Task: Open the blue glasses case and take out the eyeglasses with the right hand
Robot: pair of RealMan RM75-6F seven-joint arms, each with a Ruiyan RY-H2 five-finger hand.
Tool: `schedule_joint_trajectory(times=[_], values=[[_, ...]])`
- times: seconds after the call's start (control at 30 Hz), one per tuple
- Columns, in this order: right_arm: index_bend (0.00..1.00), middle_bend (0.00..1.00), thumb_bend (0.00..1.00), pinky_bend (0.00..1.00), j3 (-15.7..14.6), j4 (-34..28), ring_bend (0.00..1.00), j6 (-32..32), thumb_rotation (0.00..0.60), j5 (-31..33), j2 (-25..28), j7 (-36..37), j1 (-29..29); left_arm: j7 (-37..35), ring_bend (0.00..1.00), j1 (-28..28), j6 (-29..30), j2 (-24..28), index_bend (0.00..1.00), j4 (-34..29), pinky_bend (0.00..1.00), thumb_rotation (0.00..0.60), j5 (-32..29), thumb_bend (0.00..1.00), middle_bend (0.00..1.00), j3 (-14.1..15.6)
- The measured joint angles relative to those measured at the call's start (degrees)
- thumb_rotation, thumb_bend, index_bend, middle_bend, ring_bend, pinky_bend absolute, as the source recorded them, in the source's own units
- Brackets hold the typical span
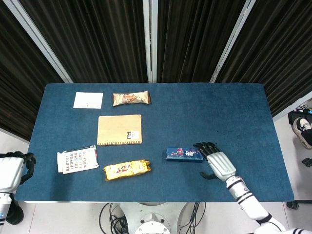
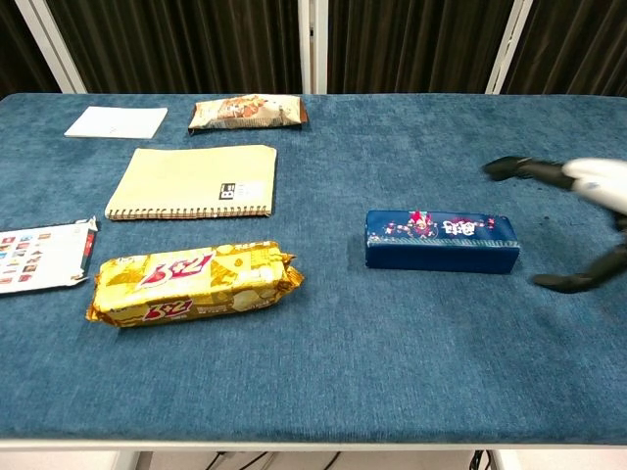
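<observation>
The blue glasses case [image 1: 184, 154] [image 2: 441, 240] lies closed on the blue table, right of centre, its decorated lid up. My right hand [image 1: 217, 161] [image 2: 578, 211] hovers just right of the case's right end, fingers spread and thumb apart, holding nothing. Its fingertips [image 1: 201, 146] reach over the case's right end; whether they touch it I cannot tell. My left hand [image 1: 12, 169] stays off the table's front left corner with its fingers curled in on nothing. The eyeglasses are hidden inside the case.
A gold snack bag [image 1: 126, 169] lies left of the case. A tan spiral notebook [image 1: 120, 129], a brown snack packet [image 1: 131, 98], a white card [image 1: 88, 100] and a printed sheet [image 1: 77, 159] lie on the left half. The table edge [image 1: 156, 201] runs near.
</observation>
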Motion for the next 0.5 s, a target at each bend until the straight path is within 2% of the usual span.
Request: schedule_joint_trajectory(times=[0.2,0.5], values=[[0.03,0.04,0.18,0.0,2.57,6.68,0.0,-4.71,0.6,4.08,-7.46,-1.66,5.25,-0.27,0.45,-0.02,-0.06,0.03,0.67,0.07,0.45,0.6,-0.01,0.58,0.64,0.0],[0.02,0.04,0.18,0.0,6.49,15.05,0.0,-8.49,0.6,9.19,-15.28,-3.66,11.42,-0.29,0.45,0.0,0.0,0.02,0.67,0.07,0.45,0.6,0.02,0.58,0.64,0.01]])
